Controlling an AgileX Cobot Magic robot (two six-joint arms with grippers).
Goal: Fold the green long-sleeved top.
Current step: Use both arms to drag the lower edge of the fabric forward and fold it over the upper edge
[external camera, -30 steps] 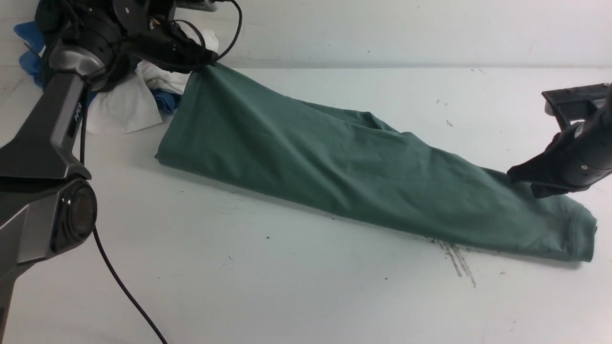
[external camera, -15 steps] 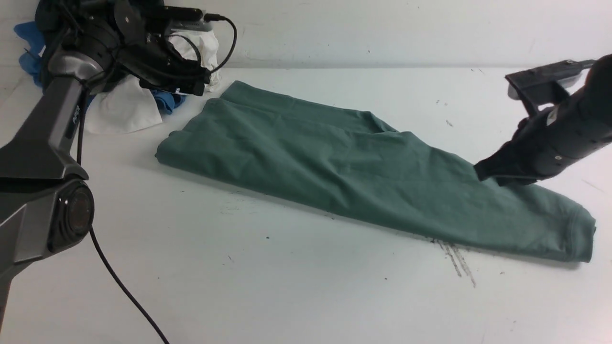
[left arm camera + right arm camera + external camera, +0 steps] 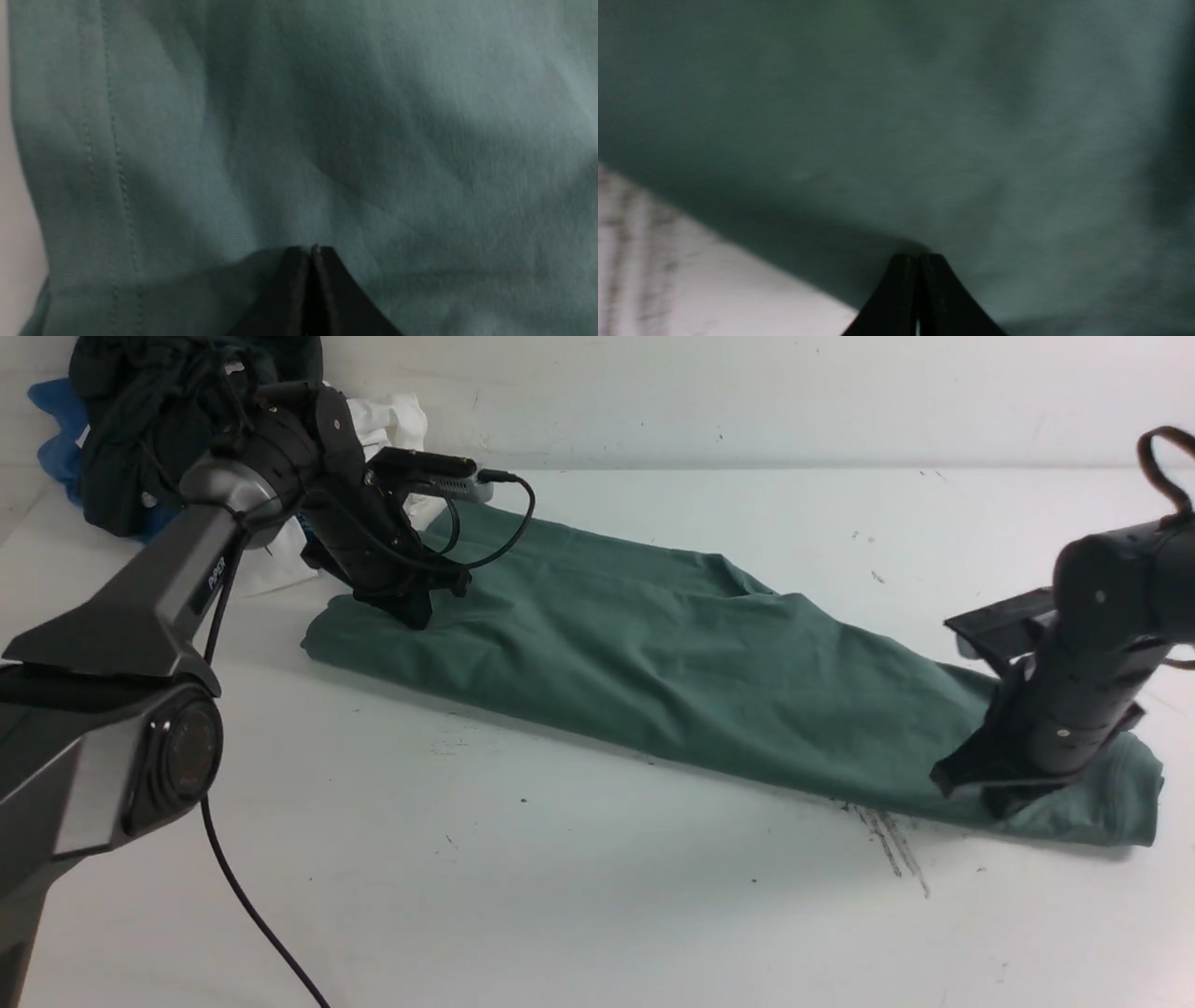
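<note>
White lettering (image 3: 217, 581) on left arm (image 3: 154, 602) upper link, running lengthwise: too small and blurred to read for certain. Nothing else legible in any view.

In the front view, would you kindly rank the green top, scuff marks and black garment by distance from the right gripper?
1. Green top, under the right gripper.
2. Scuff marks, just beside it.
3. Black garment, far-left back.

Blurry green top (image 3: 924, 116), edge-cropped
</note>
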